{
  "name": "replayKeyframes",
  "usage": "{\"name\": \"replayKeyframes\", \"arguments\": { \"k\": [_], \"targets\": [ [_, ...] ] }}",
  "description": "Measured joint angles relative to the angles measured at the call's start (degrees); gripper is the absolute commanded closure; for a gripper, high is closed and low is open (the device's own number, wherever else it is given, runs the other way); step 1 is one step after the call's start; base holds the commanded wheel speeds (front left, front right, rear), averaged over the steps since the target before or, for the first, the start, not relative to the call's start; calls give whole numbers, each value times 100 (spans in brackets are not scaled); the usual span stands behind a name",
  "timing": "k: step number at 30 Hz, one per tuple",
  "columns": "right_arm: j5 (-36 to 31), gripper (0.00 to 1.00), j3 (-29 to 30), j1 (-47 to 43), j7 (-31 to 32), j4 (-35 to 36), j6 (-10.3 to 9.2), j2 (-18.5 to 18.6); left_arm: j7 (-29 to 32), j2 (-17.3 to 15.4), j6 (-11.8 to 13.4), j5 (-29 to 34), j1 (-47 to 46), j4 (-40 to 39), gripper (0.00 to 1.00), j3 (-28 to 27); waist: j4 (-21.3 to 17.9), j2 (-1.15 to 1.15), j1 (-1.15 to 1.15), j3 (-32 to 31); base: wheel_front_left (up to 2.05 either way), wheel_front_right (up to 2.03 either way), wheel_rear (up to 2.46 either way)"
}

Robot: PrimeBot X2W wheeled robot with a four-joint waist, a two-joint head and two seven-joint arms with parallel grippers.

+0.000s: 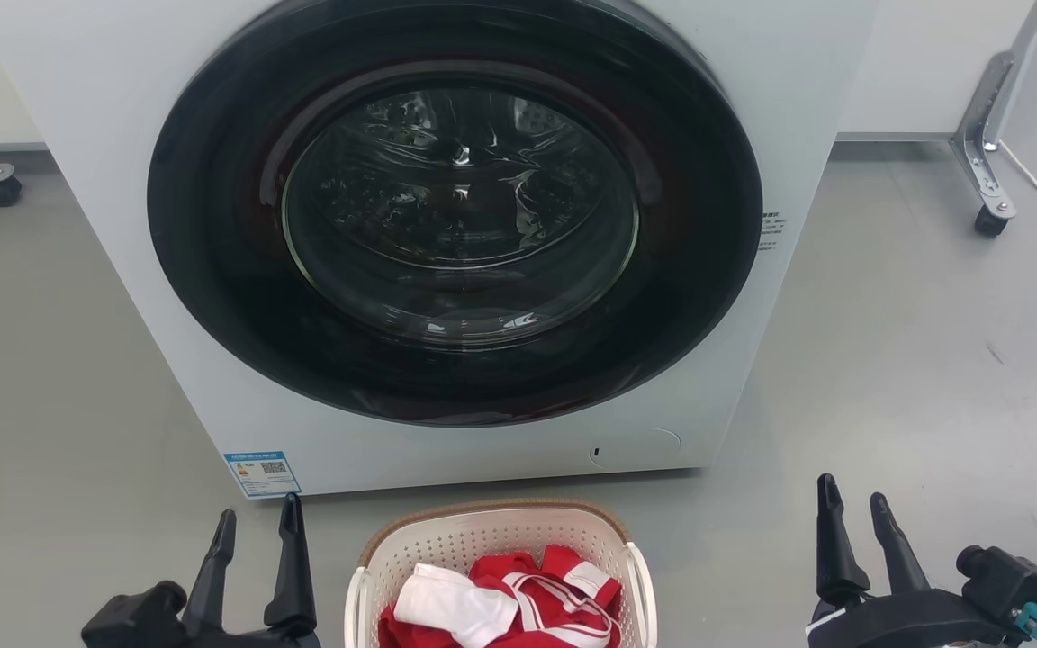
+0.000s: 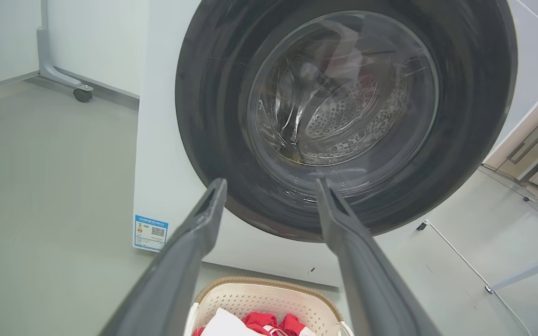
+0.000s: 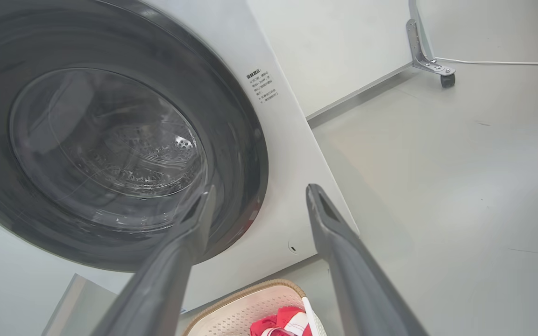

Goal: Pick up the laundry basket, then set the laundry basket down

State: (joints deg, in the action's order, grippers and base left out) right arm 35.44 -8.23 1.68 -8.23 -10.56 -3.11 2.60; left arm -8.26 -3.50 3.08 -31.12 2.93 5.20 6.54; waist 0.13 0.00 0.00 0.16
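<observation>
**Laundry basket between two open hands, lift not yet begun**

Lower centre of the head view: cream-white perforated plastic laundry basket [image 1: 482, 540], brown woven-look rim [image 1: 491, 506] at its far end, standing on the pale grey floor [image 1: 888, 360] just in front of the white front-loading washing machine [image 1: 104, 135] and cut off by the bottom edge of the frame. Inside it, a heap of red and white clothes [image 1: 518, 594]. White side handles [image 1: 644, 585] on the left and right flanks, so long axis judged to run up the frame, toward the machine's round dark glass door [image 1: 455, 207]; near end out of frame, hence not certain.

Lower left: left hand [image 1: 259, 508], two long dark fingers pointing up the frame, parted by a clear gap, holding nothing. Lower right: right hand [image 1: 852, 489], likewise parted and empty. Same spread in the wrist views, with the far end of the basket low between the fingers in each.

Deciding relation: basket between the hands, touching neither; left hand near the left flank, right hand well apart from the right flank. Judged stage: approach only. Likely need: each hand inward and down to its own handle, the right with more ground to cover. Risk: uneven arrival, a one-sided lift and a tilted load.
</observation>
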Motion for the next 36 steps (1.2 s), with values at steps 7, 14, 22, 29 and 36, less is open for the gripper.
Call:
{"name": "replayKeyframes", "arguments": {
  "k": [7, 14, 22, 29, 36],
  "targets": [
    [-566, 0, -127, -1, -154, 116, -102, 1, -152, -2, 99, 630, 24, -126, 0, 102, 4, 0, 0, 16, 0, 0, 0],
    [-1139, 0, -222, -1, -303, 248, -202, 1, -312, -3, 203, 1224, 109, -272, 0, 170, 6, 0, 0, 31, 0, 0, 0],
    [-1805, 0, -325, -8, -483, 348, -303, 2, -476, -3, 299, 1901, 119, -416, 0, 291, 14, 0, 0, 47, 0, 0, 0],
    [-2323, 0, -403, -19, -606, 464, -403, 3, -606, -3, 404, 2476, 240, -543, 0, 354, 19, 0, 0, 72, 0, 0, 0],
    [-2387, 0, -397, -19, -606, 466, -403, 3, -606, -2, 404, 2482, 240, -548, 0, 350, 23, 0, 0, 89, 0, 0, 0]
  ]
}}
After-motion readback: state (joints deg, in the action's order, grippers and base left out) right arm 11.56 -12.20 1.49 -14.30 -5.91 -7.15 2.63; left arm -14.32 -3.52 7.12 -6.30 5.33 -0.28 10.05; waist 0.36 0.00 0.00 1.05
